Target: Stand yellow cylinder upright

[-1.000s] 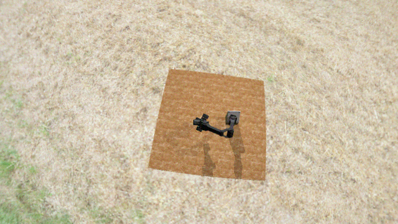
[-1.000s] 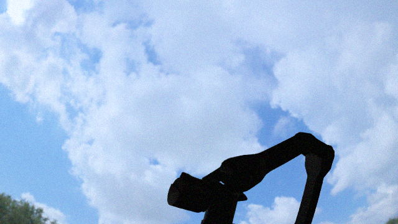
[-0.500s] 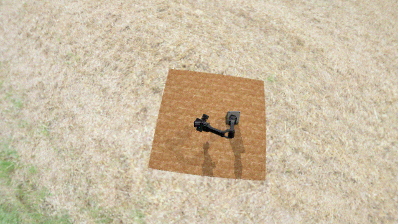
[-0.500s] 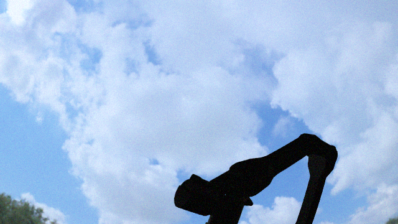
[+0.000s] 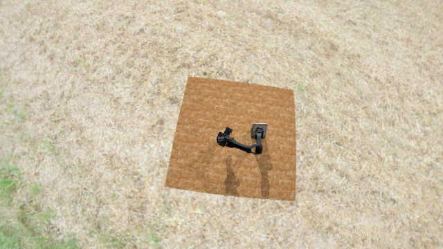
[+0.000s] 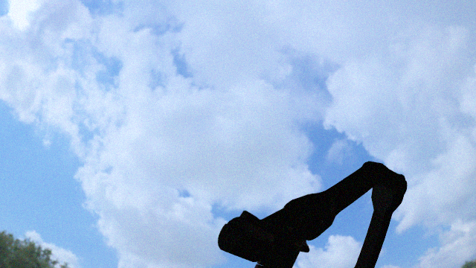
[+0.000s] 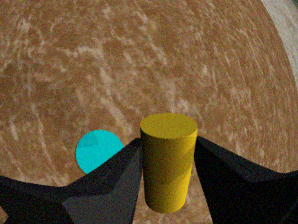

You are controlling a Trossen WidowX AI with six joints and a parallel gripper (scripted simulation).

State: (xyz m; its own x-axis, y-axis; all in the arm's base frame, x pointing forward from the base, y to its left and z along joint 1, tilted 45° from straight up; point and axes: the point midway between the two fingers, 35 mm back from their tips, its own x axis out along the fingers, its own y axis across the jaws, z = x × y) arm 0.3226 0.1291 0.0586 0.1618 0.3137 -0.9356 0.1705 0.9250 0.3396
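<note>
One yellow cylinder (image 7: pixel 168 163) in end effector (image 7: pixel 168 183), seemingly beside cyan circle (image 7: pixel 97 151).

Between my fingers sits the yellow tall cylinder (image 7: pixel 168 161), clamped in my gripper (image 7: pixel 166 183), so that gap is taken. Just ahead and to the left of my left finger lies the cyan circle (image 7: pixel 97 151); my left finger overlaps its near edge in the wrist view, and nothing stands on the part that shows. The brown mat (image 7: pixel 133 43) ahead of my fingertips, to the left and to the right of them shows nothing standing on it. From the top view, nothing shows around my arm (image 5: pixel 242 145) on the mat but its own shadows.
</note>
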